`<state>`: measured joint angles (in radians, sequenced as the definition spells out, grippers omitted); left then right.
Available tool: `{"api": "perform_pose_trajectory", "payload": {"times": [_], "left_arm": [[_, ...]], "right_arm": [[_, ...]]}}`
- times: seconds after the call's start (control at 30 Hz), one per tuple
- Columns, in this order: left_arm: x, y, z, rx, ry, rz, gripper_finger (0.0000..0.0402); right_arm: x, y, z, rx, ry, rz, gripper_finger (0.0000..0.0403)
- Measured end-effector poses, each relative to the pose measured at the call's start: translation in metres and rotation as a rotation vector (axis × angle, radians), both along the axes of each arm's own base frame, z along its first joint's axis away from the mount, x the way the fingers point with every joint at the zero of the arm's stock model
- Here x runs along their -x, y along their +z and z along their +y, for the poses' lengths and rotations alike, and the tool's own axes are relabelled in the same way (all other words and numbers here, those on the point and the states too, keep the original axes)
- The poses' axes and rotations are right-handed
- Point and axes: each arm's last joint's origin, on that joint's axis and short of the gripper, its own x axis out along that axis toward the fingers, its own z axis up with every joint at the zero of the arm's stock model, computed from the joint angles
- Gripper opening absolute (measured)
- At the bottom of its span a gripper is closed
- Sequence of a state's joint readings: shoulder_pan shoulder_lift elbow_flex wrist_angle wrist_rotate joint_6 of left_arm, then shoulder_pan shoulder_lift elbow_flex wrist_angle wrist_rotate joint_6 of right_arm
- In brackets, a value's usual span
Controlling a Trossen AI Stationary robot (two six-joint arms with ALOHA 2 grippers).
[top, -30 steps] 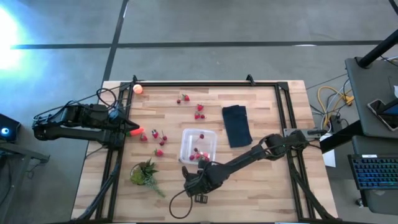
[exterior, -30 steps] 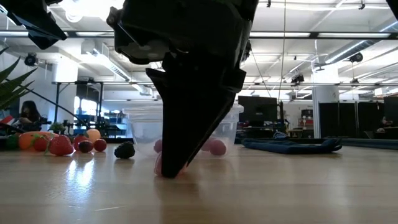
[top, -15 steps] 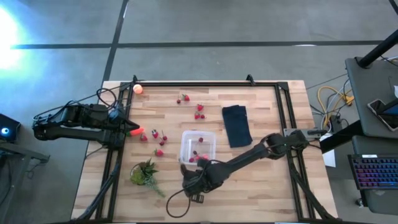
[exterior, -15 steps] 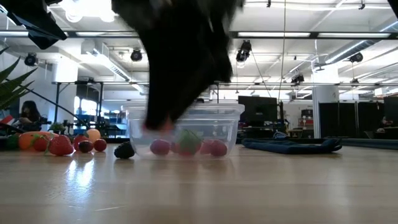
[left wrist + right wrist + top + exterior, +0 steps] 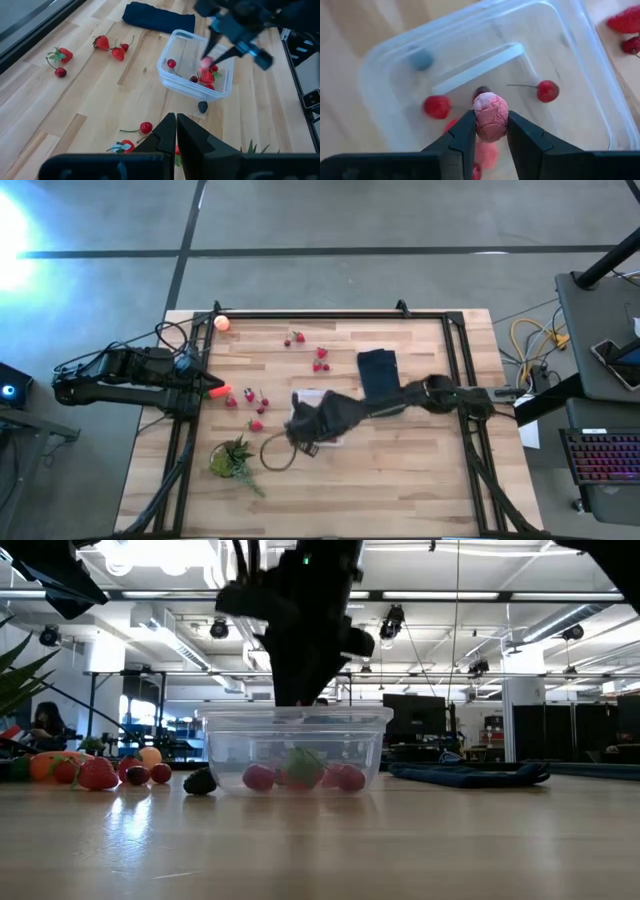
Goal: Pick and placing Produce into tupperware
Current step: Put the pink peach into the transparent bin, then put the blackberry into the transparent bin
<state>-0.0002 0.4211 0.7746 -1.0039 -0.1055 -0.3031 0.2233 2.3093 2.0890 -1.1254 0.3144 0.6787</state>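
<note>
**A:** Hovering over the tupperware: right tool clamped on a pink, bumpy berry, one finger on each side. Berry is pinched at its middle so it hangs clear between the tips, ready to fall straight in.

**B:** Orientation?

**A:** Nearly round, so hardly any long axis; the slightly longer dimension runs along the fingers, toward the box floor. Which end is the stem end I can't tell.

**B:** Box contents?

**A:** Several red pieces already inside, including a cherry-like one whose stem lies flat, pointing toward the box middle (low view shows them resting on the bottom). Box sits mid-desk, beside the dark cloth.

**B:** Left side?

**A:** Left tool has its fingers together, holding nothing, parked at the left desk edge. Loose strawberries remain on the wood between it and the box, so I'd judge the job partway done.
</note>
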Motion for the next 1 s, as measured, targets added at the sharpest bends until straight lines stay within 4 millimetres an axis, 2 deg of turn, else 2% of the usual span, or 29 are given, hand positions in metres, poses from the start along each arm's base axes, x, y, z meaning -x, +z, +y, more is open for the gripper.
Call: {"api": "perform_pose_trajectory", "payload": {"times": [0.1,0.23,0.37,0.5,0.7,0.9,1.0], "left_arm": [[0.0,0.0,0.0,0.0,0.0,0.0,0.0],[0.0,0.0,0.0,0.0,0.0,0.0,0.0],[0.0,0.0,0.0,0.0,0.0,0.0,0.0],[0.0,0.0,0.0,0.0,0.0,0.0,0.0],[0.0,0.0,0.0,0.0,0.0,0.0,0.0],[-0.004,0.004,0.0,0.0,0.001,-0.049,0.0],[-0.007,0.009,0.0,-0.002,0.003,-0.109,0.0]], "right_arm": [[-0.004,-0.001,-0.021,-0.036,-0.018,0.014,0.0109],[-0.006,-0.001,-0.039,-0.053,0.008,0.032,0.0157],[-0.009,0.006,-0.044,-0.049,0.023,0.014,0.0213],[-0.012,0.017,-0.044,-0.053,0.029,-0.026,0.0253],[-0.009,0.06,-0.03,-0.036,0.145,-0.137,0.0268],[0.008,0.068,-0.013,-0.026,0.183,-0.053,0.0257],[0.017,0.075,0.003,0.008,0.179,-0.057,0.0248]]}}
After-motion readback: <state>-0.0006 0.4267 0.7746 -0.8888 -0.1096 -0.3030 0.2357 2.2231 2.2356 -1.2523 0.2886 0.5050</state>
